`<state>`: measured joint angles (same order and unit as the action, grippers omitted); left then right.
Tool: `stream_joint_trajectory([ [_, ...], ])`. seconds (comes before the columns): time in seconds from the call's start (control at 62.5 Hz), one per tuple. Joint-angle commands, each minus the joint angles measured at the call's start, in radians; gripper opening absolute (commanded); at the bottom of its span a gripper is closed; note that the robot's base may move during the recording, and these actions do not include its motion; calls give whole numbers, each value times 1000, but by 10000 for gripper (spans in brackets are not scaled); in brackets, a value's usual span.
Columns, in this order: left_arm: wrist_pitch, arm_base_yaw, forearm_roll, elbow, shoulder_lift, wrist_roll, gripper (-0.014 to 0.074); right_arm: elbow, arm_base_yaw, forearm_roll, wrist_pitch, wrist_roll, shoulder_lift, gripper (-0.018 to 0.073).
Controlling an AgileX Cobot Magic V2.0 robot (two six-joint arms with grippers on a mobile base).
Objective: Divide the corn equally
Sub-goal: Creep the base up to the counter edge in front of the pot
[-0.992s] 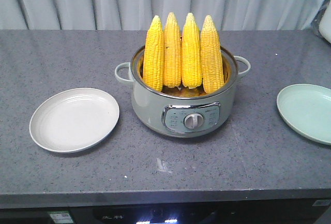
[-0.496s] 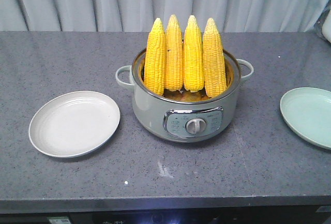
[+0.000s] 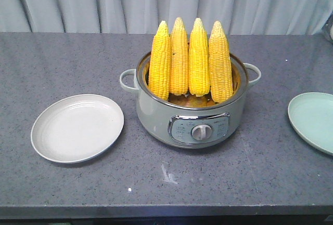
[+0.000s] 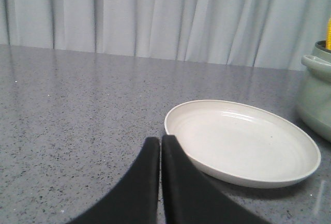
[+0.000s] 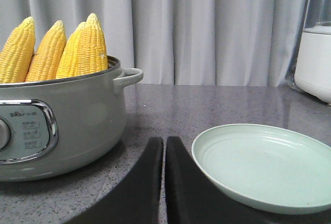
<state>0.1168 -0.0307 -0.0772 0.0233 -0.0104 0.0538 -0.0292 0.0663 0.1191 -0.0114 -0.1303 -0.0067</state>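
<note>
I have four cobs of corn standing upright, tips up, side by side in a row inside the pale green electric pot, which sits mid-counter on the speckled grey countertop. The cobs lean lightly against one another, and their lower ends are down inside the pot's rim. The pot's control panel and dial face the near edge. To the left of the pot, apart from it, lies a white plate with nothing on it. Well off to the right lies a pale green plate, partly cut off by the frame edge, also bare. My left gripper sits short of the counter's near edge, pointing level toward the white plate, its two dark fingers pressed together with only a thin slit between them and nothing held. My right gripper is the same, fingers closed on nothing, short of the near edge, pointing level toward the gap between the pot and the green plate. A grey curtain hangs behind the counter.
</note>
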Motion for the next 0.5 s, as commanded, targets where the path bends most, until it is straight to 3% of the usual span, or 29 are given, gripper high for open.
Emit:
stream_joint_trajectory([
  [0.0, -68, -2, -8, 13, -16, -1, -6, -10, -6, 3, 79, 0, 11, -5],
  [0.48, -68, -2, -8, 13, -16, -1, -6, -10, -6, 3, 79, 0, 11, -5],
])
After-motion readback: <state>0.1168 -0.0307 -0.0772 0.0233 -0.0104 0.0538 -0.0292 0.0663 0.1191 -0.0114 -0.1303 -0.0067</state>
